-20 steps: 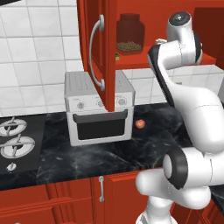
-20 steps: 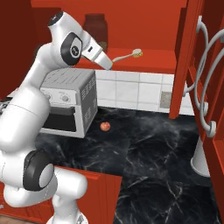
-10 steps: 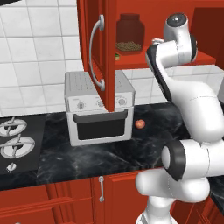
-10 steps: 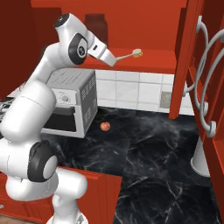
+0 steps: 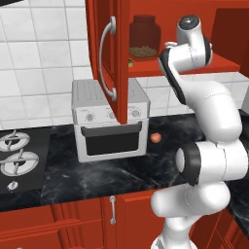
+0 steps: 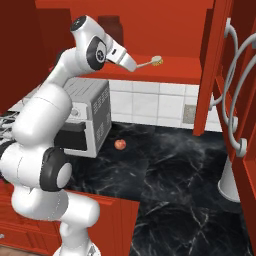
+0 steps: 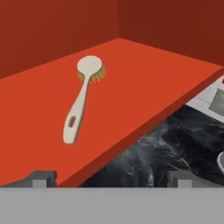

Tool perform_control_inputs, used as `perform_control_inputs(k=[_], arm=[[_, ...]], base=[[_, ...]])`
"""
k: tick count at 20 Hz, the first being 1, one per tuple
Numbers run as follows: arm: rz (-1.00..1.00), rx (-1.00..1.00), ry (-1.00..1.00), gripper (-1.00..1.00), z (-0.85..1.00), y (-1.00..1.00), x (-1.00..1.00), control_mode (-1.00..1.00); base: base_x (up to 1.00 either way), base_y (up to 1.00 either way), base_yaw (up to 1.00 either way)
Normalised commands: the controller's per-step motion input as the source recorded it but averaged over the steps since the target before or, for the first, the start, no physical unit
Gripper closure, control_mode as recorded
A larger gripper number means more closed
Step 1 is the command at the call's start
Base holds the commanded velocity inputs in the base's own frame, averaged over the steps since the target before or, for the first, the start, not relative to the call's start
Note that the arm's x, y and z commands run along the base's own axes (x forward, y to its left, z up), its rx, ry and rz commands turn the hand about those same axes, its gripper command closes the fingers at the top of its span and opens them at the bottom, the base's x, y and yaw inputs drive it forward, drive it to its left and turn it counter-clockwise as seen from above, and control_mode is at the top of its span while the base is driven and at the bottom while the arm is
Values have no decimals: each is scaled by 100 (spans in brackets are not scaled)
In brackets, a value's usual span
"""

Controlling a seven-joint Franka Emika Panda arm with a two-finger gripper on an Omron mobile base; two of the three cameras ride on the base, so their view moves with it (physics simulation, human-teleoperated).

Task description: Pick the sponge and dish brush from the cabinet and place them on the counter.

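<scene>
The dish brush [image 7: 82, 101], white with a round yellow-bristled head, lies flat on the red shelf [image 7: 144, 74] of the open cabinet [image 5: 108, 58]. In the right base view the dish brush [image 6: 151, 61] rests near the shelf's front edge, its handle pointing at my gripper [image 6: 131, 65]. My gripper [image 7: 109, 178] hovers just before the shelf's edge, short of the handle, open with nothing between its fingertips [image 7: 42, 177]. The black counter [image 7: 175, 144] lies below. A small greenish bit [image 5: 130, 62] peeks past the door edge; I cannot tell whether it is the sponge.
A dark jar [image 5: 144, 36] stands on the shelf's left part. A silver toaster oven [image 5: 109, 121] and a small red fruit [image 5: 155, 137] sit on the counter, the stovetop [image 5: 19, 160] further left. The right cabinet door [image 6: 222, 70] hangs open above a white stand [image 6: 230, 182].
The arm has shifted slightly right and its hand has edged closer to the shelf and the brush handle. The brush lies where it was, and the jaws stay wide.
</scene>
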Motion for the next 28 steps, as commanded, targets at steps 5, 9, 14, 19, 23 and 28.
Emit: perform_control_inputs(k=[5,9,14,19,23,28], arm=[[0,0,0,-100,-7,-13,41,-100],[0,-1,0,-100,-5,-10,43,-100],[2,-4,4,-100,0,-2,43,-100],[5,0,3,-100,0,-17,33,-100],[2,0,1,-100,-1,-14,27,-100],[1,-1,5,-100,-7,-6,30,-100]], base=[[0,0,0],[0,0,0],[0,0,0],[0,0,0],[0,0,0],[0,0,0]])
